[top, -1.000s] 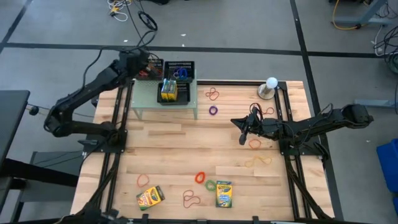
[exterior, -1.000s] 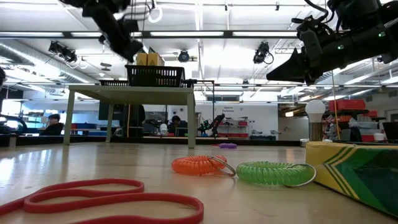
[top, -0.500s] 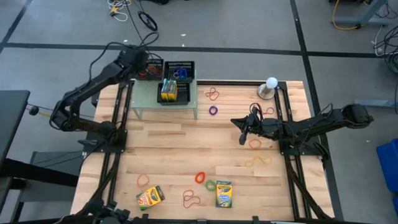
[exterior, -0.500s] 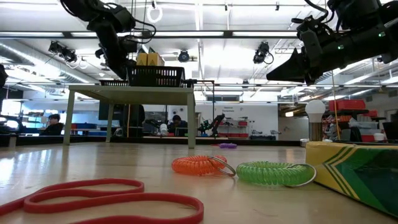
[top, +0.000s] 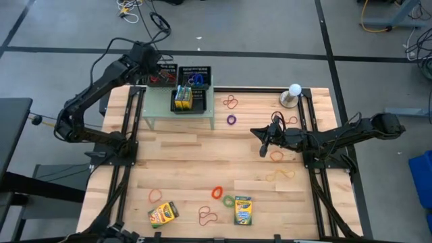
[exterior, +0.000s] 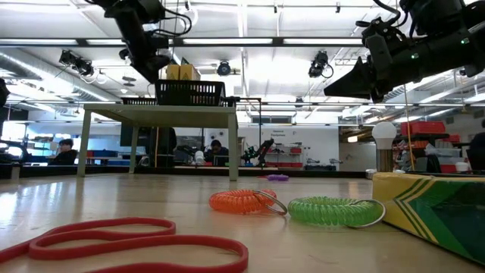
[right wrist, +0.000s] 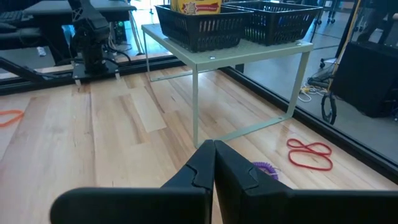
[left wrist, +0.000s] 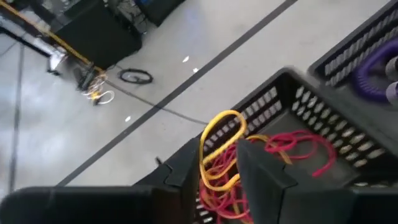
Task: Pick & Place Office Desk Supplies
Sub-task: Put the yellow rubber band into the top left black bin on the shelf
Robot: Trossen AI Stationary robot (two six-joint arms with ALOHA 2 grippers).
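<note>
My left gripper [left wrist: 221, 177] hangs open over the far left black mesh tray [top: 162, 74] on the pale green shelf [top: 158, 106]. A yellow rubber band [left wrist: 222, 146] stands in the gap between its fingers, above red rubber bands [left wrist: 292, 146] lying in that tray. Two more trays [top: 196, 76] stand beside it, one with a crayon box [top: 182, 98]. My right gripper [right wrist: 214, 155] is shut and hovers above the table's right half [top: 263, 143], with nothing in it. My left gripper's open fingers stand on either side of the yellow rubber band [left wrist: 214, 165], slanting down from above the tray's far left corner. I cannot tell whether the band touches a finger. Its lower end reaches the red bands in the tray.
Two crayon boxes [top: 163, 213] [top: 242, 210] lie near the front edge. Loose rubber bands and coils [top: 217, 192] [top: 280, 175] [top: 231, 102] are scattered over the wood. A white ball on a stand [top: 294, 91] sits at the far right.
My left gripper has drawn a little toward the table's far left corner above the left tray, and its arm has lowered it a little and tipped more steeply down. My right arm has kept still.
</note>
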